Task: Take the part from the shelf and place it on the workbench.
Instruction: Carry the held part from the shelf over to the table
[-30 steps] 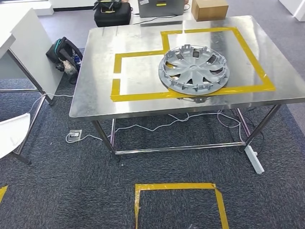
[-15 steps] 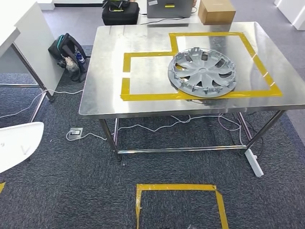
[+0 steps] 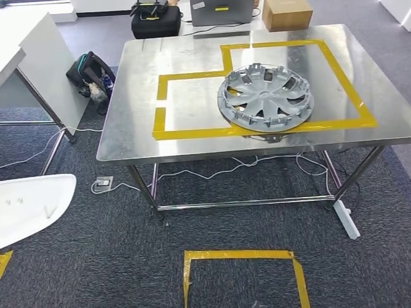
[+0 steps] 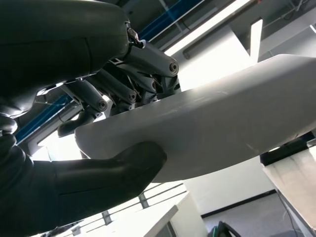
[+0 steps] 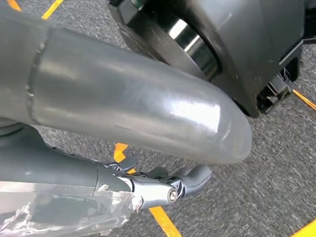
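Since half a second ago, your white part (image 3: pixel 34 205) shows further into view; left hand (image 4: pixel 111 123) grips it, right hand (image 5: pixel 156 185) holds nothing; land it flat inside the bench (image 3: pixel 126 122) tape, beside the hubcap (image 3: pixel 265 96)

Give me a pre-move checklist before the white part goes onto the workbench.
1. Grip on white part: ok. The left robot hand holds it, thumb on one face, fingers on the other.
2. Part over the workbench: not ok. In the head view it sits low at the left, above the carpet.
3. Free space on the bench: ok. The left end is bare; the hubcap lies on the right part, inside the yellow tape outline.
4. Right robot hand free: ok. It holds nothing and hangs above the carpet.
5. Path to the bench: cannot tell. A white table stands at the left.
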You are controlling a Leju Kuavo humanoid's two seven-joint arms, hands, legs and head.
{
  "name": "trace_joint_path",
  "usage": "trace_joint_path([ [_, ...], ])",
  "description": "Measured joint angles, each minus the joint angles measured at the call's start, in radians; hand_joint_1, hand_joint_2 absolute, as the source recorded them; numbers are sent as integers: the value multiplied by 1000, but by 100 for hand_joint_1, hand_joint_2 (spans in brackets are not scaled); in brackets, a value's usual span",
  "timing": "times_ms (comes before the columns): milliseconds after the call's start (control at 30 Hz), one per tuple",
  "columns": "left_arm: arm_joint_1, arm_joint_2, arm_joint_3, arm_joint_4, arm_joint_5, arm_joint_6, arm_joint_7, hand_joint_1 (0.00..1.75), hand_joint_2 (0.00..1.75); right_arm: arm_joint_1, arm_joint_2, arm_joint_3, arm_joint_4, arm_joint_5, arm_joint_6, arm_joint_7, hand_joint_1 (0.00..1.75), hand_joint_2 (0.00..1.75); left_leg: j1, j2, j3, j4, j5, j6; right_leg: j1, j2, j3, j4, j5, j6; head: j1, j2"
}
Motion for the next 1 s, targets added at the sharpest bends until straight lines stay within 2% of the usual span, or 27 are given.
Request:
trace_joint_path([
  [33, 0, 0, -3, 0, -1, 0, 0, 175, 175, 2, 0, 0, 1, 0, 0, 0, 0, 0, 0, 0, -1, -14, 26, 3, 1, -1, 10, 0, -8, 1, 0, 0],
  [67, 0, 0, -5, 0, -1, 0, 0, 175, 175, 2, 1, 0, 2, 1, 0, 0, 0, 0, -1, 0, 17, -64, 66, 8, 1, -3, 23, -1, -17, 3, 0, 0],
  [100, 0, 1, -6, 0, -1, 0, 0, 175, 175, 2, 1, -1, 2, 2, 0, 0, 0, 0, -3, 2, 48, -136, 111, 14, 1, -4, 38, -3, -26, 5, 0, 0],
  [133, 1, 1, -5, -1, -1, 0, 0, 175, 175, 2, 2, -1, 3, 2, 0, 0, 0, 0, -6, 4, 80, -205, 138, 21, 2, -5, 52, -6, -35, 9, 0, 0],
  [167, 1, 2, -4, -2, -1, 0, 0, 175, 175, 2, 3, -2, 4, 3, 0, 0, 0, 0, -10, 6, 104, -254, 148, 26, 2, -5, 63, -11, -42, 14, 0, 0],
  [200, 2, 3, -3, -3, -1, 1, -1, 175, 175, 1, 4, -3, 5, 4, 0, 0, 0, 0, -13, 7, 119, -285, 145, 32, 2, -6, 77, -17, -44, 21, -1, 0],
  [267, 3, 3, 0, -5, -1, 1, -4, 175, 175, 1, 5, -6, 6, 7, 1, 0, 0, 0, -13, 4, 138, -306, 128, 41, 4, -7, 101, -24, -36, 36, -1, 0],
  [300, 5, 2, 1, -6, -1, 1, -5, 175, 175, 1, 5, -8, 7, 8, 1, -1, 0, 0, -11, 3, 154, -317, 124, 46, 4, -7, 103, -9, -28, 42, 0, 0],
  [333, 6, 2, 2, -6, -1, 1, -6, 175, 175, 0, 6, -8, 7, 8, 1, -1, 0, 0, -9, 2, 173, -326, 120, 50, 4, -6, 88, 24, -20, 45, 2, 0],
  [367, 7, 1, 2, -7, -1, 2, -6, 175, 175, -1, 6, -9, 8, 9, 2, -1, 0, 0, -8, 1, 195, -334, 114, 53, 5, -5, 55, 80, -17, 46, 4, 0],
  [400, 7, 1, 2, -7, -1, 2, -6, 175, 175, -1, 6, -10, 8, 9, 2, -1, 0, 0, -7, 1, 215, -343, 105, 56, 5, -4, 8, 148, -26, 45, 7, -1],
  [467, 6, 1, 2, -7, -1, 2, -7, 175, 175, 1, 6, -11, 10, 9, 2, -1, 0, 0, -7, 1, 254, -357, 83, 59, 5, -2, -89, 253, -84, 48, 12, 0],
  [500, 6, 1, 2, -7, -1, 2, -7, 175, 175, 4, 7, -12, 12, 9, 2, 0, 0, 0, -6, 0, 276, -364, 71, 59, 4, -2, -122, 267, -119, 50, 12, 0],
  [533, 5, 1, 1, -7, -1, 2, -9, 175, 175, 7, 7, -12, 13, 9, 3, 0, 0, 0, -4, 0, 299, -368, 59, 57, 3, -2, -140, 251, -138, 54, 12, 0],
  [567, 4, 1, 1, -7, -1, 2, -11, 175, 175, 10, 7, -12, 14, 9, 3, 0, 0, 0, -1, -1, 322, -371, 46, 54, 1, -2, -146, 210, -130, 58, 12, 0],
  [600, 4, 1, 1, -7, -1, 2, -14, 175, 175, 11, 7, -12, 14, 10, 3, 0, 0, 0, 2, -1, 342, -373, 32, 49, -3, -3, -143, 151, -87, 64, 12, 0],
  [633, 3, 1, 2, -7, -1, 2, -18, 175, 175, 12, 10, -13, 15, 10, 4, 0, 0, 0, 4, -2, 361, -373, 16, 43, -7, -7, -137, 92, -20, 71, 15, 0],
  [667, 3, 2, 3, -7, -1, 2, -21, 175, 175, 12, 13, -13, 16, 10, 4, 0, 0, 0, 3, -4, 376, -374, -3, 37, -11, -15, -129, 49, 42, 70, 16, 0],
  [700, 3, 3, 6, -8, -1, 2, -23, 175, 175, 10, 16, -14, 17, 10, 5, 0, 0, 0, 0, -5, 387, -377, -21, 31, -14, -21, -123, 25, 88, 68, 16, 0],
  [733, 3, 3, 11, -10, -1, 2, -25, 175, 175, 7, 19, -16, 17, 11, 6, 0, 0, 0, 0, -6, 397, -378, -35, 26, -16, -25, -120, 21, 108, 62, 15, 0],
  [800, 1, 2, 19, -12, -1, 3, -26, 175, 175, 0, 19, -21, 18, 11, 6, -1, 0, 0, 1, -5, 401, -373, -46, 14, -18, -22, -117, 29, 108, 45, 10, 0],
  [833, 1, 1, 20, -13, -1, 3, -27, 175, 175, -3, 19, -22, 18, 12, 6, -1, 0, 0, 3, -3, 390, -348, -50, 8, -18, -21, -116, 30, 108, 39, 10, 0],
  [867, 1, 1, 21, -13, -1, 3, -27, 175, 175, -3, 19, -23, 18, 12, 6, -2, 0, 0, 3, -1, 362, -302, -64, 3, -17, -20, -115, 30, 109, 33, 9, 0],
  [933, 1, -1, 21, -13, -1, 3, -28, 175, 175, -3, 19, -23, 19, 12, 6, -2, 0, 0, 3, 0, 272, -161, -122, -2, -13, -19, -112, 25, 106, 25, 8, 0],
  [967, 0, -2, 20, -13, -1, 3, -28, 175, 175, -3, 19, -23, 19, 12, 6, -2, 0, 0, 3, 0, 223, -94, -153, -2, -11, -19, -110, 23, 103, 21, 8, 0],
  [1000, 1, -4, 20, -13, -1, 3, -28, 175, 175, -2, 19, -23, 21, 12, 6, -2, 0, 0, 2, 0, 184, -53, -166, 0, -7, -17, -108, 22, 100, 17, 8, 0],
])
